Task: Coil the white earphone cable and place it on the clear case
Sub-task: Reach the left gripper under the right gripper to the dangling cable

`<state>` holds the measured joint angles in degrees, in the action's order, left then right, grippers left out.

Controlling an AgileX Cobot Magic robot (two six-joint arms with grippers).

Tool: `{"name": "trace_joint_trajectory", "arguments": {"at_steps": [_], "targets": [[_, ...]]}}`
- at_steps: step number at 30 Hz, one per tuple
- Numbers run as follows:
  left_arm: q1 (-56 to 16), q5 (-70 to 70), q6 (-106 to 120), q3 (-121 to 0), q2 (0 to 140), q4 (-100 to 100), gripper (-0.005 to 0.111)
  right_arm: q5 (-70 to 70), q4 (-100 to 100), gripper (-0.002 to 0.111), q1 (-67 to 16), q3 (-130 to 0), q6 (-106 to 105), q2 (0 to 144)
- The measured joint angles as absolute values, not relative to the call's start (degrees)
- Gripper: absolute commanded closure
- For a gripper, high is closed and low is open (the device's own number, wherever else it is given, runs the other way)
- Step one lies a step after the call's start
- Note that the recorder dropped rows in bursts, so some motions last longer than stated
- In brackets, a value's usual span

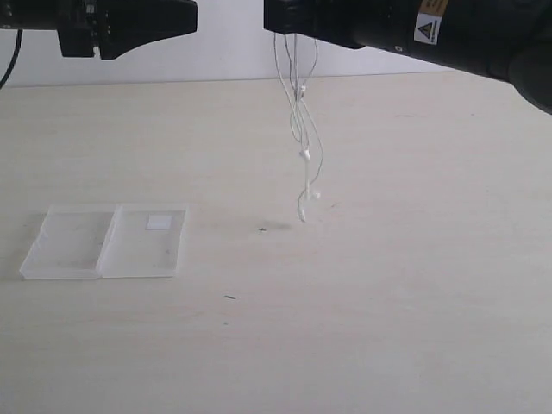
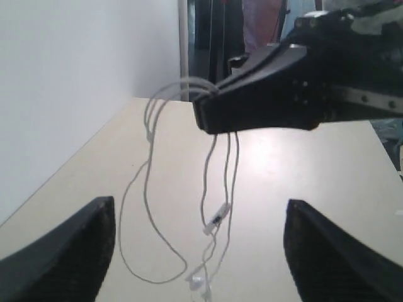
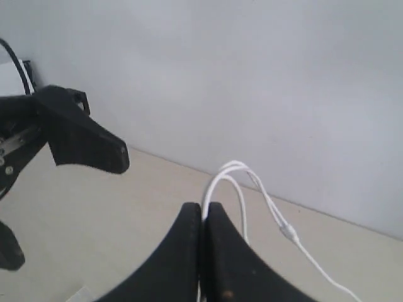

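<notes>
White earphone cable [image 1: 304, 155]: hangs in loops over desk [image 1: 388, 302], pinched in right gripper [image 3: 203, 212], jaws clamped tight. Left gripper [image 2: 198, 204]: jaws spread apart, nr cable. Clear case [image 1: 78, 250]: flat on desk, well apart from cable.

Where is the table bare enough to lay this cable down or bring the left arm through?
Bare table right of the dangling white earphone cable, along the front edge, and between the cable and the clear case. Crowded only up top, where the right gripper pinches the cable.
</notes>
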<state>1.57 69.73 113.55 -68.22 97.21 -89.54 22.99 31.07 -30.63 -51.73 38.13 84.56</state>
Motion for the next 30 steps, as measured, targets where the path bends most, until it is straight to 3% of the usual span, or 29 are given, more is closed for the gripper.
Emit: {"name": "trace_joint_trajectory", "arguments": {"at_steps": [7,23,30], "targets": [[-2.9,66.9,119.5,-68.2,101.4,-92.6,0.012,22.0,30.5,0.108,-30.6,-52.7,38.1,84.6],[-8.2,66.7,120.0,-68.4,109.7,-99.0,0.012,21.7,29.1,0.108,-30.6,-52.7,38.1,85.2],[-10.2,58.8,120.0,-69.1,109.8,-99.1,0.012,22.2,29.0,0.108,-30.6,-52.7,38.1,85.5]]}}
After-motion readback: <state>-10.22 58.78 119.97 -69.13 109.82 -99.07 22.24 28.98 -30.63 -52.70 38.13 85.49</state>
